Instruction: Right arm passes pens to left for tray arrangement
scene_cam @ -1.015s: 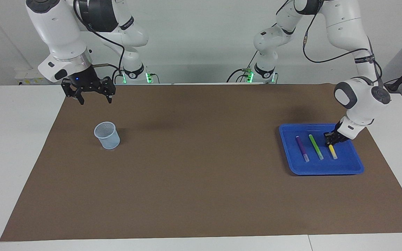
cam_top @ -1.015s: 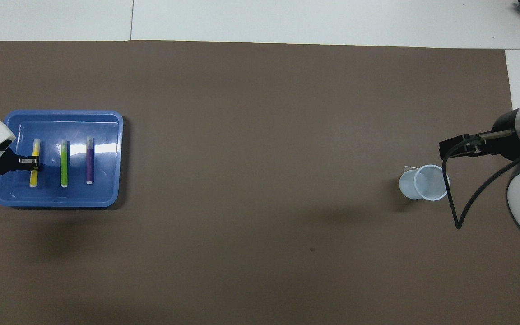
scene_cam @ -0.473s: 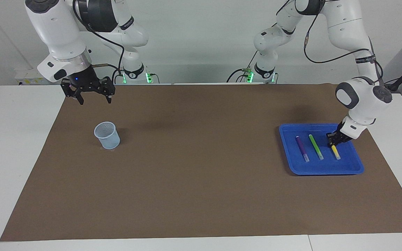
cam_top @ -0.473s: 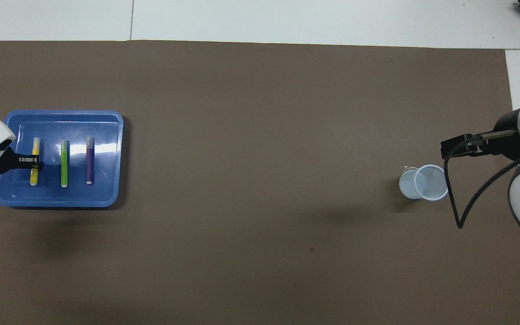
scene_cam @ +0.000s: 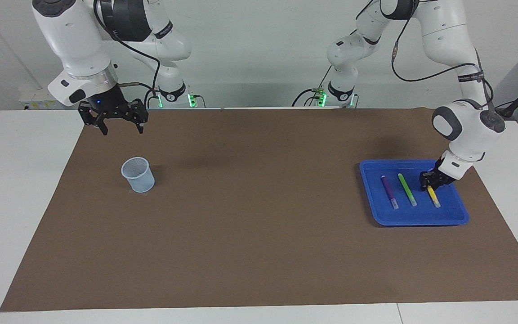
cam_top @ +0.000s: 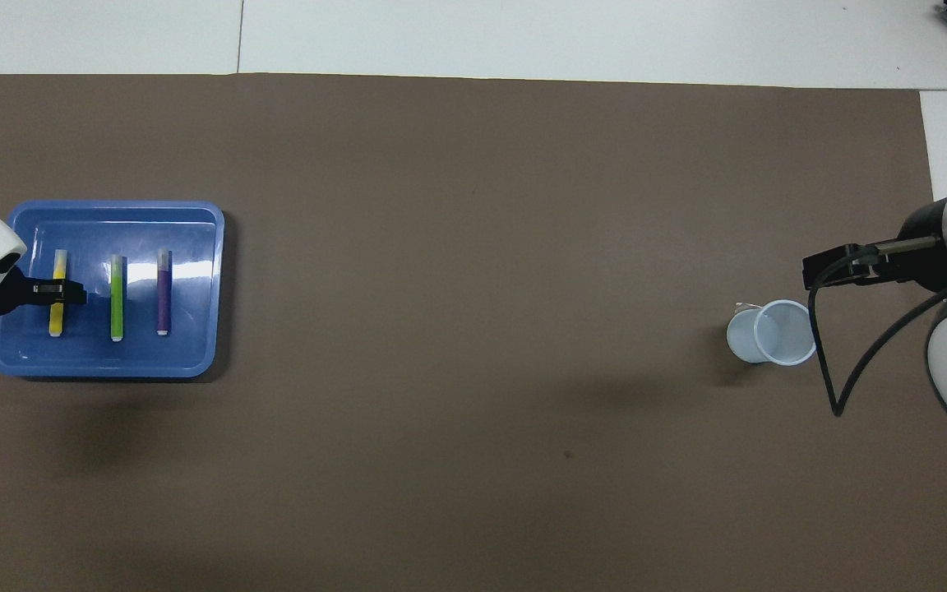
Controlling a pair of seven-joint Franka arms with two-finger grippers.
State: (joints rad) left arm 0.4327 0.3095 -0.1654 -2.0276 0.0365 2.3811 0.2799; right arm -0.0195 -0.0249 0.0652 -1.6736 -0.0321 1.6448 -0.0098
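The blue tray [scene_cam: 375, 198] [cam_top: 194, 247] sits at the left arm's end of the brown mat. In it three pens lie side by side: purple [scene_cam: 389, 191] [cam_top: 163, 292], green [scene_cam: 407, 189] [cam_top: 117, 298] and yellow [scene_cam: 434, 197] [cam_top: 55, 316]. My left gripper [scene_cam: 430, 182] [cam_top: 57, 289] is down in the tray, open, astride the middle of the yellow pen, which rests on the tray floor. The right gripper [scene_cam: 123, 131] hangs open and holds nothing, over the mat at the right arm's end, where the arm waits.
A small translucent pale-blue cup [scene_cam: 138, 175] [cam_top: 773, 331] stands upright on the mat at the right arm's end, with nothing visible inside. A black cable loops down from the right wrist beside it. White table surrounds the mat.
The left gripper's fingers have spread and let go of the yellow pen, which shifted slightly toward the tray's outer rim. The right arm has not moved.
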